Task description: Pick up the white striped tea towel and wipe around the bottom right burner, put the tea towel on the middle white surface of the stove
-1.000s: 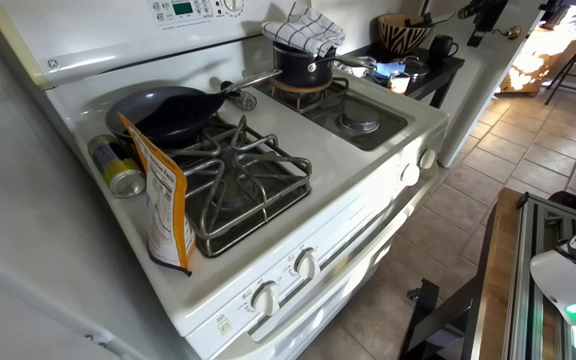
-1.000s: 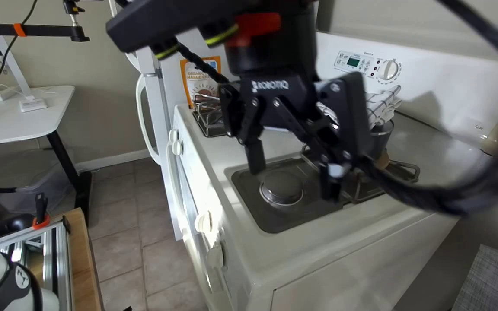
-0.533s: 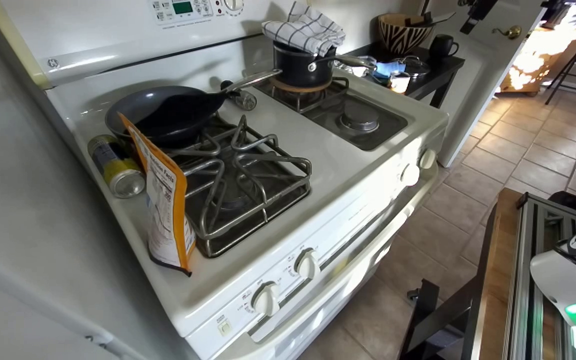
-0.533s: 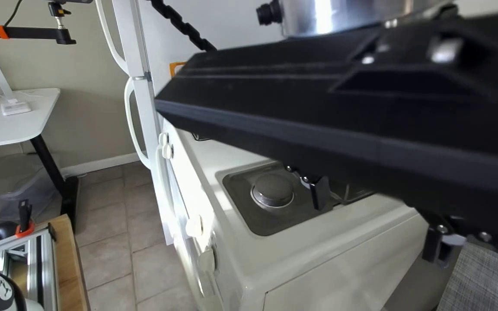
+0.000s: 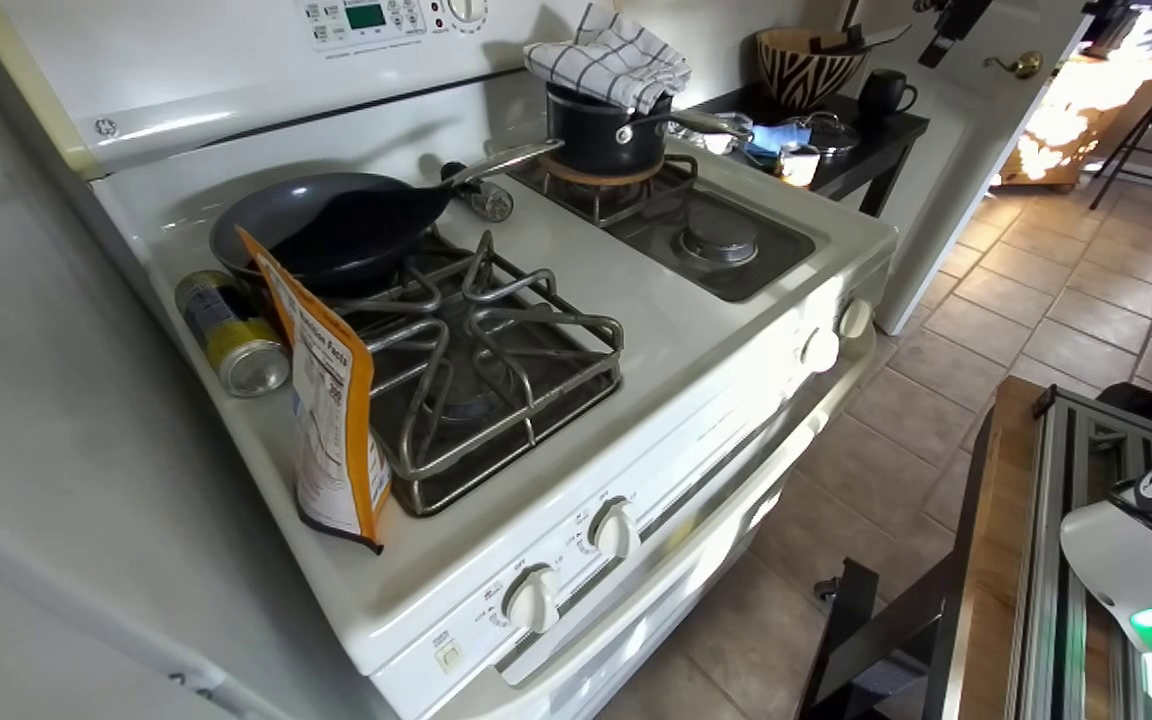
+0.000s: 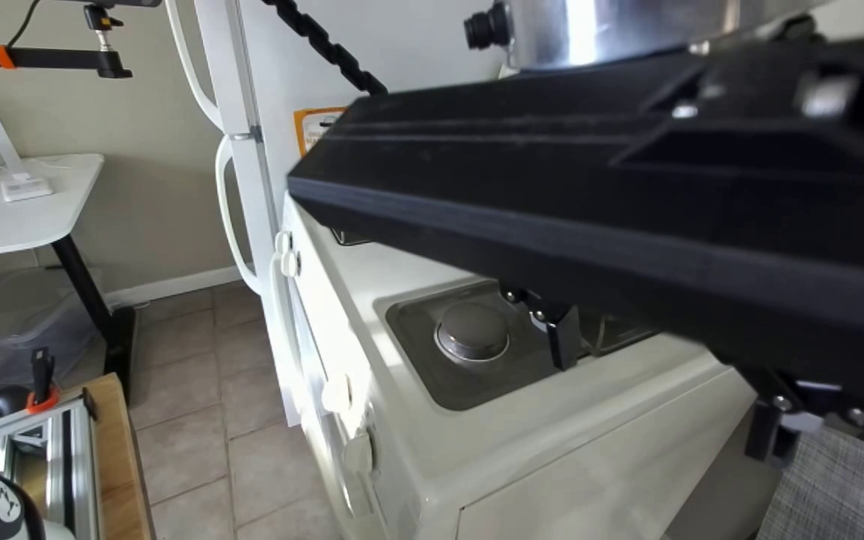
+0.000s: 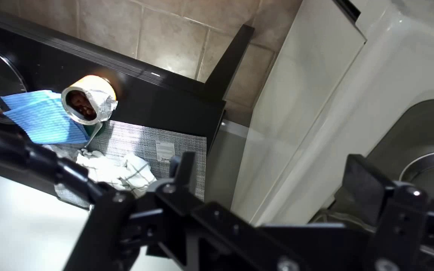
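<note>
The white striped tea towel (image 5: 621,60) lies folded on top of a dark pot (image 5: 606,130) at the stove's back corner; the arm blocks it in an exterior view. In front of that pot is the bottom right burner (image 5: 721,240), a grey recessed well without a grate (image 6: 473,330). The middle white surface (image 5: 576,255) of the stove (image 5: 716,400) runs between the burner pairs. My gripper (image 7: 273,165) is open with nothing between its fingers. It hangs over the stove's side edge, one finger (image 7: 365,184) towards the burner wells, the opposite finger (image 7: 184,169) towards the side table.
A dark side table (image 7: 153,101) beside the stove holds an opened can (image 7: 89,98), blue cloth (image 7: 47,116), a grey mat (image 7: 190,146) and a crumpled white lined cloth (image 7: 134,173). A pan (image 5: 326,220), a grate (image 5: 496,350) and an upright pouch (image 5: 326,410) occupy the stove's opposite half.
My arm has swung from above the burner towards the stove's side, now filling much of an exterior view, then shifted slightly. The gripper has stayed open. The tea towel has not moved.
</note>
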Robot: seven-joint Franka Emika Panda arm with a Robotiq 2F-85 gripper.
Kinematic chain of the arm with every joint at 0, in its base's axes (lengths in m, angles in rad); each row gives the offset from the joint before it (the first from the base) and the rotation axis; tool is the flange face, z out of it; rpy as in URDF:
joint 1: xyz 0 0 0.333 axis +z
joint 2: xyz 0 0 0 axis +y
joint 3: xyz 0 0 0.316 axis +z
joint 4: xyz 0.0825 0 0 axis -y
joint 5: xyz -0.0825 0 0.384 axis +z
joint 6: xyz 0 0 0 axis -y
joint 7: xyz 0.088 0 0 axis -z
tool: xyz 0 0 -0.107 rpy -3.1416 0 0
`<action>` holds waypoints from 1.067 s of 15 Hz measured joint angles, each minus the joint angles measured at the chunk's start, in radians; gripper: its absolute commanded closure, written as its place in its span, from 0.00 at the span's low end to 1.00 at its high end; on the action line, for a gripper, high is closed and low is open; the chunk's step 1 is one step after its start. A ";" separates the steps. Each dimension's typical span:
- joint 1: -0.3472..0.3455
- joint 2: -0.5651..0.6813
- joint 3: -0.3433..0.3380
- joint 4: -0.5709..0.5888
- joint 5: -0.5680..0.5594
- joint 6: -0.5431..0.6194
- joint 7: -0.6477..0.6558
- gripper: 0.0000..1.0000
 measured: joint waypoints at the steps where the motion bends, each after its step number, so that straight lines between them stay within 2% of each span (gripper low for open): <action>1: 0.000 0.000 0.000 0.000 0.000 0.000 0.000 0.00; 14: -0.004 0.000 0.005 -0.001 0.000 0.000 -0.004 0.00; 16: -0.004 0.001 0.022 -0.001 0.056 0.000 -0.004 0.00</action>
